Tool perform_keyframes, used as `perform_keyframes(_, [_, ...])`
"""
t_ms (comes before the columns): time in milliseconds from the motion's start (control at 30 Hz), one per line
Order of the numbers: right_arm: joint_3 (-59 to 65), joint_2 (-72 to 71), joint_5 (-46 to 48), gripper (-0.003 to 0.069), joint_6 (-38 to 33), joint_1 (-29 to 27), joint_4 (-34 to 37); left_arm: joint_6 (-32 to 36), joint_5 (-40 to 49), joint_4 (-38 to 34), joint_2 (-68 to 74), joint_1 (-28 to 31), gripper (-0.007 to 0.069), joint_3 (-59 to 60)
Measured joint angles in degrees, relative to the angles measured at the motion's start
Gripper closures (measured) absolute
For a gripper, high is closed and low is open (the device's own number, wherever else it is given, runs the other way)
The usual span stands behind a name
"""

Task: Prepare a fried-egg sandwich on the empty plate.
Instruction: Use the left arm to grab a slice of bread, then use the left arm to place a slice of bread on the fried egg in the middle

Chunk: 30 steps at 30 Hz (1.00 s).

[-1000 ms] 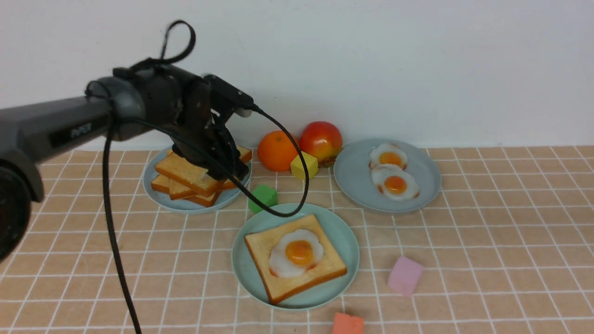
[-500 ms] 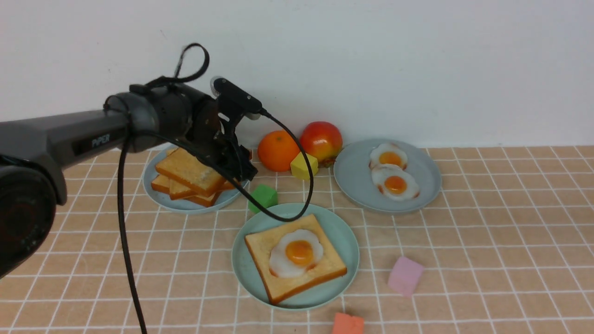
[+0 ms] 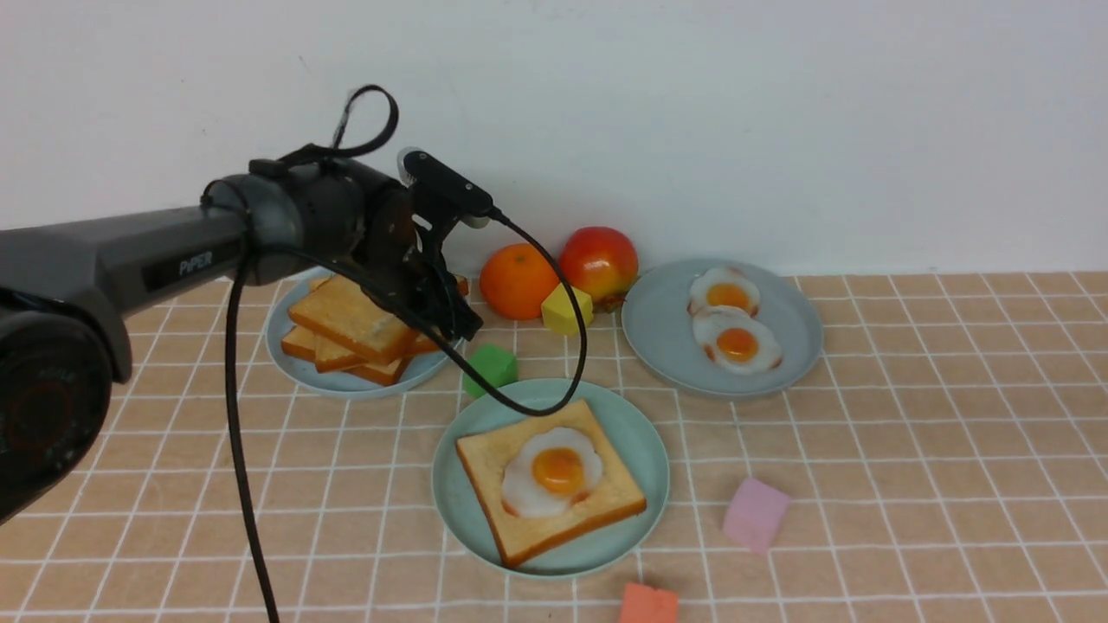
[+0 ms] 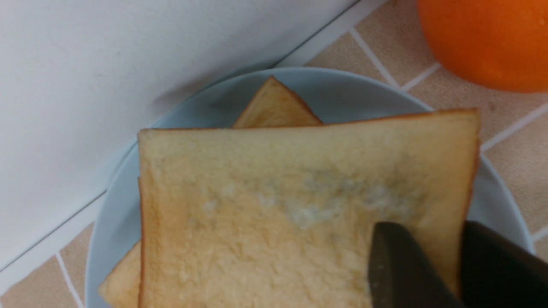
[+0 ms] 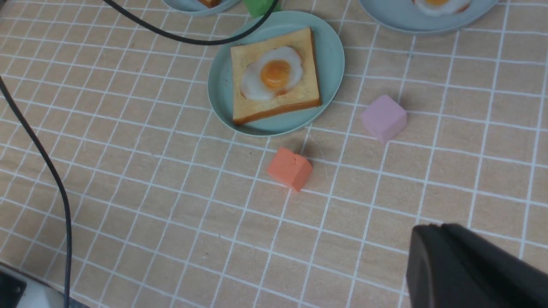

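The mint-green plate [image 3: 647,437] near the front holds one toast slice [image 3: 606,502] with a fried egg [image 3: 554,472] on it; the plate also shows in the right wrist view [image 5: 332,51]. A stack of toast slices lies on a blue-grey plate [image 3: 290,359] at the back left. My left gripper [image 3: 454,324] is shut on the right edge of the top toast slice [image 3: 346,316]. In the left wrist view its fingers [image 4: 394,256] pinch that slice [image 4: 278,222] at the corner. My right gripper [image 5: 432,229] is shut and empty above the tablecloth.
A second blue-grey plate [image 3: 658,333] with two fried eggs stands at the back right. An orange [image 3: 517,281], an apple [image 3: 599,262] and a yellow cube [image 3: 567,309] sit by the wall. A green cube [image 3: 491,368], pink cube [image 3: 756,515] and orange-red cube [image 3: 649,604] lie nearby. The arm's cable [image 3: 554,394] hangs over the mint plate's far rim.
My left wrist has come down and shifted a little to the right while staying at the toast stack. The top slice lies as it did before. Nothing else moved.
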Motion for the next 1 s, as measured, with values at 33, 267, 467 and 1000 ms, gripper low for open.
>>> perform_keyframes(33, [0.0, 0.0, 0.0, 0.0627, 0.0, 0.0, 0.0, 0.0, 0.8, -0.1, -0.7, 0.0, 0.0511, 0.1])
perform_keyframes(267, [0.0, 0.0, 0.3, 0.0627, 0.0, 0.0, -0.4, 0.0, 8.9, -3.4, -9.6, -1.5, 0.0514, 1.4])
perform_keyframes(467, [0.0, -2.1, 1.6, 0.0624, 0.0, 0.0, -0.7, 4.0, 6.6, -3.4, -21.0, -14.3, 0.0514, 16.2])
perform_keyframes(1000, [0.0, -8.6, 3.0, 0.0616, 1.3, 0.0, 0.2, 5.8, -1.7, -2.7, -17.1, -23.6, 0.0522, 25.2])
